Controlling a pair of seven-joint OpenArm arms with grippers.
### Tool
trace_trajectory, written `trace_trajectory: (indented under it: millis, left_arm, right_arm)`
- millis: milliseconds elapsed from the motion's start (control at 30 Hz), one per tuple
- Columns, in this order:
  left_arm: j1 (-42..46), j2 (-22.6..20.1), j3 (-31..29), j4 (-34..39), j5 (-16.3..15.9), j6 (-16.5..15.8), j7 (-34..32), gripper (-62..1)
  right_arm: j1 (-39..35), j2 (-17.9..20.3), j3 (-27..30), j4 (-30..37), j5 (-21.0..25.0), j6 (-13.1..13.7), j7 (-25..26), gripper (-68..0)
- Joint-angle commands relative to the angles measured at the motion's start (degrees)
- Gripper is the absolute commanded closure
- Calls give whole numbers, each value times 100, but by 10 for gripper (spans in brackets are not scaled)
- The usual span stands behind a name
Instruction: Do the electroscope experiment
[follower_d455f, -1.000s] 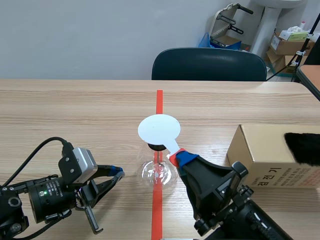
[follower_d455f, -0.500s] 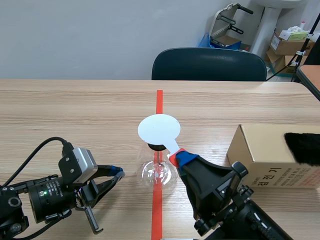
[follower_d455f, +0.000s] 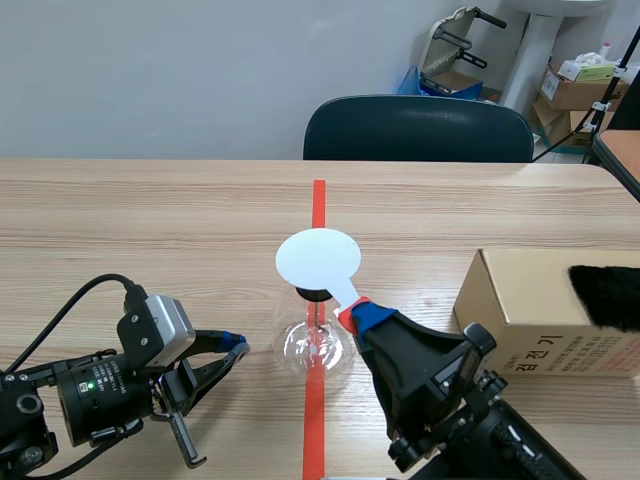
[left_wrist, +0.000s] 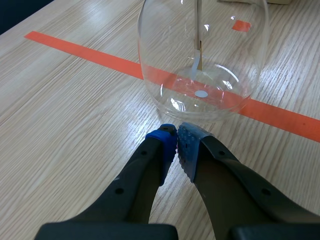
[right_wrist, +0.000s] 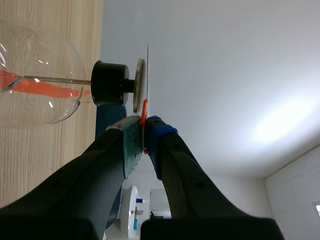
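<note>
Wooden worktop (follower_d455f: 150, 220): carries flask and box.
Cardboard box (follower_d455f: 530, 300): Korean print, seen in scene view, its edge also in left wrist view.
Glass flask (follower_d455f: 316, 345): on tape line (follower_d455f: 318, 200); left wrist view shows inner rod (left_wrist: 198, 30).
Right pincer (right_wrist: 144, 132): grasping white disc (follower_d455f: 318, 258) at flask's top.
Left pincer (left_wrist: 176, 137): clenched, empty, beside flask.

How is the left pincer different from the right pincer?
The left pincer is shut on nothing; the right pincer is shut on the white paddle. The left pincer sits low, by the base of the glass flask; the right pincer holds the paddle up at its top. Both are shut.
</note>
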Motion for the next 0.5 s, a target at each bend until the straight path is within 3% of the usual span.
trace_trajectory:
  millis: [0,467]
  left_arm:
    - [-2,13,-17,39,-15,28,-98,-55]
    - [-2,20,-17,39,-15,28,-138,-55]
  right_arm:
    - [9,59,11,131,-4,-63,-35,-6]
    - [9,59,11,131,-4,-63,-35,-6]
